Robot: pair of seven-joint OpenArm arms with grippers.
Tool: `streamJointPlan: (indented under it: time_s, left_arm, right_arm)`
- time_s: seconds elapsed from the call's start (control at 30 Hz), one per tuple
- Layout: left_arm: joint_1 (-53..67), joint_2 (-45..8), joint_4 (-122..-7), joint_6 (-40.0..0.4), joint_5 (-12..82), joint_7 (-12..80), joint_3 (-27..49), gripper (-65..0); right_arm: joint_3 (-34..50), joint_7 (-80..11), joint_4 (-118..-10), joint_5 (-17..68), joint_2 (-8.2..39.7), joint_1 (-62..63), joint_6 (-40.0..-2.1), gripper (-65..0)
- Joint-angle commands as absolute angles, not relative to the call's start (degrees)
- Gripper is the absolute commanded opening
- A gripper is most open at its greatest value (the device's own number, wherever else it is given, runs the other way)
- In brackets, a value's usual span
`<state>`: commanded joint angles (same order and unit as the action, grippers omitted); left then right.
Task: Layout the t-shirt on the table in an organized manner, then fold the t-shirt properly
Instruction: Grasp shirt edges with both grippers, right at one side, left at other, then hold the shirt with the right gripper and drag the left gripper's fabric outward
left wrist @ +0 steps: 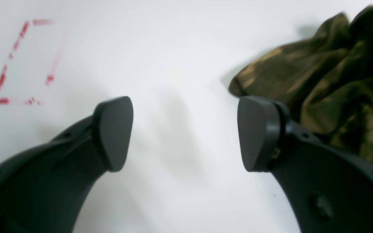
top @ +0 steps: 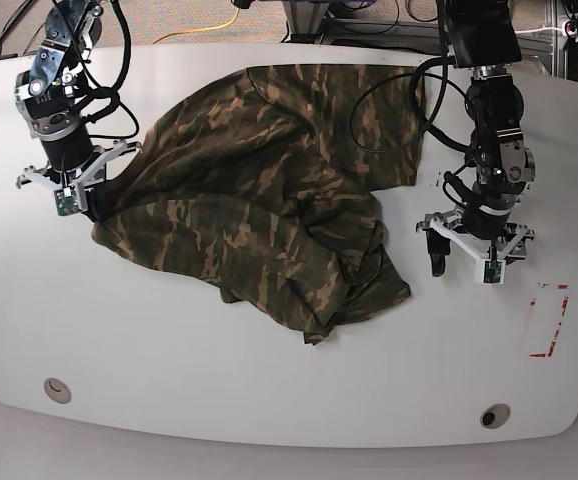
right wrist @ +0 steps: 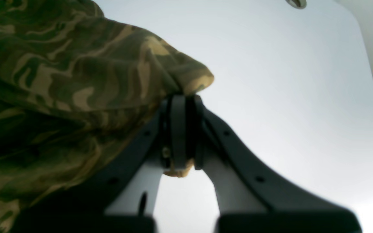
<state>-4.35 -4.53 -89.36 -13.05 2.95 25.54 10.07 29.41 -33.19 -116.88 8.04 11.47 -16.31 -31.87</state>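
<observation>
T-shirt (top: pixel 259 190) edge in right tool (right wrist: pixel 181 97), left tool (left wrist: pixel 185 132) agape.

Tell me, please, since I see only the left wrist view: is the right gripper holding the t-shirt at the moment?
Observer: Yes. In the right wrist view the right gripper is shut on an edge of the t-shirt, with a bit of cloth poking out below its pads.
Operator: Thank you. Is the shirt laid out flat yet?
Observer: No. The base view shows the t-shirt rumpled, folded over itself in a heap across the middle of the table.
Operator: And where does my left gripper sit relative to it?
Observer: In the base view the left gripper is open, beside the shirt's edge nearest the red tape rectangle, not touching the cloth.
</observation>
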Motion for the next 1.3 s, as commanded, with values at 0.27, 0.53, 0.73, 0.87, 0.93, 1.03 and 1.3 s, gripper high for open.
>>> streamJointPlan:
  time_s: [0.27,0.53,0.73,0.87,0.93,1.03,1.3]
  left_arm:
    - [-9.8,-3.4,-80.2,-13.1,2.9,25.5,9.5,-17.9]
    - [-16.0,-3.0,-68.0,-13.1,2.9,24.2,9.5,-17.9]
    - [-17.1,-2.9,-64.0,-13.1,2.9,21.5,8.0,-17.9]
    - [-18.2,-2.9,-62.4,-13.1,2.9,21.3,5.8,-17.9]
    - [-18.4,-2.9,-61.5,-13.1,2.9,21.3,5.1,-17.9]
    - [-18.9,-2.1,-60.4,-13.1,3.0,20.1,3.7,-17.9]
    - [-20.6,-0.3,-55.6,-13.1,3.0,18.6,3.2,-17.9]
  right_arm:
    - [29.4,-33.2,-116.9,8.0,11.5,-16.4,-31.9,-64.7]
    - [29.3,-33.2,-116.8,8.0,11.5,-16.4,-31.9,-64.7]
    - [29.3,-33.2,-116.8,8.0,11.4,-16.5,-31.9,-64.7]
    - [29.4,-33.2,-116.8,8.0,11.4,-16.5,-31.9,-64.7]
    - [29.4,-33.2,-116.8,8.0,11.4,-16.5,-31.9,-64.7]
    - [29.4,-33.2,-116.8,8.0,11.3,-16.5,-31.9,-64.7]
    - [29.3,-33.2,-116.8,8.0,11.1,-16.5,-31.9,-64.7]
